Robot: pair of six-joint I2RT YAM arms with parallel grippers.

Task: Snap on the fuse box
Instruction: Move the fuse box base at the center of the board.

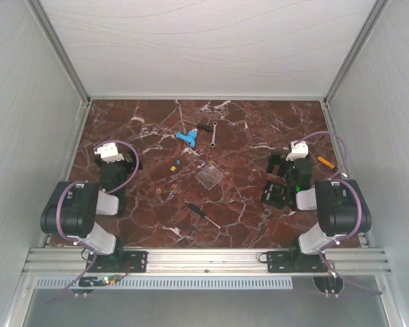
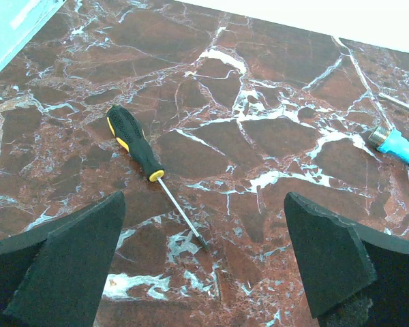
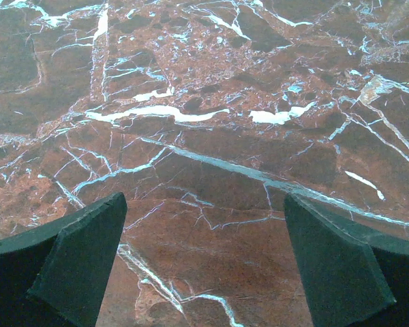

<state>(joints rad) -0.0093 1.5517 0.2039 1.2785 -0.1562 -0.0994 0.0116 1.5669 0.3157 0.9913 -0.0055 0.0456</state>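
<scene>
Jaws of left gripper (image 2: 203, 225) and right gripper (image 3: 204, 225) spread wide, both empty. We see fuse box (image 1: 276, 195) at right, just beside right arm (image 1: 341, 208); clear lid (image 1: 209, 176) well apart at centre. We spot screwdriver (image 2: 133, 143) lying on table (image 1: 150, 228) ahead of left gripper.

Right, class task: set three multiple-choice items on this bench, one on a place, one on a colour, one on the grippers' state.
1. The clear lid lies: A) on the table, near its middle; B) against the back wall; C) over the near edge.
2. The handle of the screwdriver is: A) red; B) black and yellow; C) green.
3. The left gripper and right gripper are: A) both open; B) both shut; C) left shut on the screwdriver.
Key: 1 A, top view shows it mid-table; 2 B, clear in left wrist view; 3 A, both wrist views show fingers wide apart.
</scene>
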